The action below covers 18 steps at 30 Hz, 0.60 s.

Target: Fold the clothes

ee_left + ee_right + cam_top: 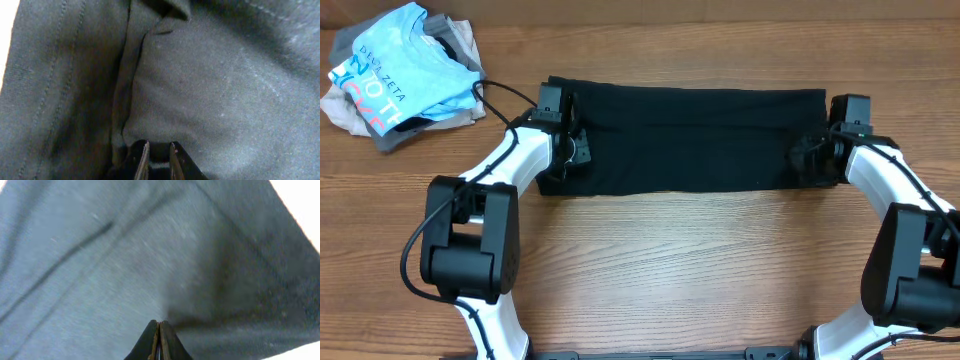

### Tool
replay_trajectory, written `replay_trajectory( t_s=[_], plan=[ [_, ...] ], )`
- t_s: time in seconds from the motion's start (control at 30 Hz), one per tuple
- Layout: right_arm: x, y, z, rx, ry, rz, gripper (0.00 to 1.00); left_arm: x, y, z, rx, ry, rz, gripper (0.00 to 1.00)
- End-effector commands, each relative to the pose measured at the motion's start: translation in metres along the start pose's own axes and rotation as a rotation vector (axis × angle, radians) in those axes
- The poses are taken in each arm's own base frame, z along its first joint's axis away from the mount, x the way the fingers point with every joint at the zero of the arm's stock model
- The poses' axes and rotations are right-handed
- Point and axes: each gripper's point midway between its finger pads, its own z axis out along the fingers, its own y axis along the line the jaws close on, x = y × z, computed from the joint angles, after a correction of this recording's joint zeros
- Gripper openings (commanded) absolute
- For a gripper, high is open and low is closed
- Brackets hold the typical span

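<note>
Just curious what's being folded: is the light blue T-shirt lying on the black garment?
No, the light blue T-shirt lies off in a corner, well apart from the black garment.

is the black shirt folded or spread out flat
Folded: the black garment lies as one long narrow band across the table, no sleeves sticking out.

Bright, even overhead light falls on the table (670, 260), but the black clothes (690, 140) swallow nearly all detail. Both wrist views are close and soft-focused, one dim, one washed bluish, with white glare beyond the clothes' edges.
</note>
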Motion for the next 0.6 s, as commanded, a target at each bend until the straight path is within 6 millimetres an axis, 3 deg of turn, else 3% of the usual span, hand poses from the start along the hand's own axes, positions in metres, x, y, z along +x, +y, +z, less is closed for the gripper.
replay_trajectory(
  t_s=[0.0,0.27,0.57],
  plan=[
    [0.001,-0.011,0.003,0.042,-0.012,0.017,0.04,0.023,0.019,0.025,-0.036,0.104,-0.013,0.17],
    [0.005,-0.028,0.01,0.097,-0.037,0.041,0.04,0.044,0.057,0.017,-0.096,0.219,-0.137,0.13],
    [0.025,-0.032,0.019,0.079,0.018,0.106,0.04,0.051,0.073,0.014,-0.138,0.251,-0.162,0.11]
  ],
)
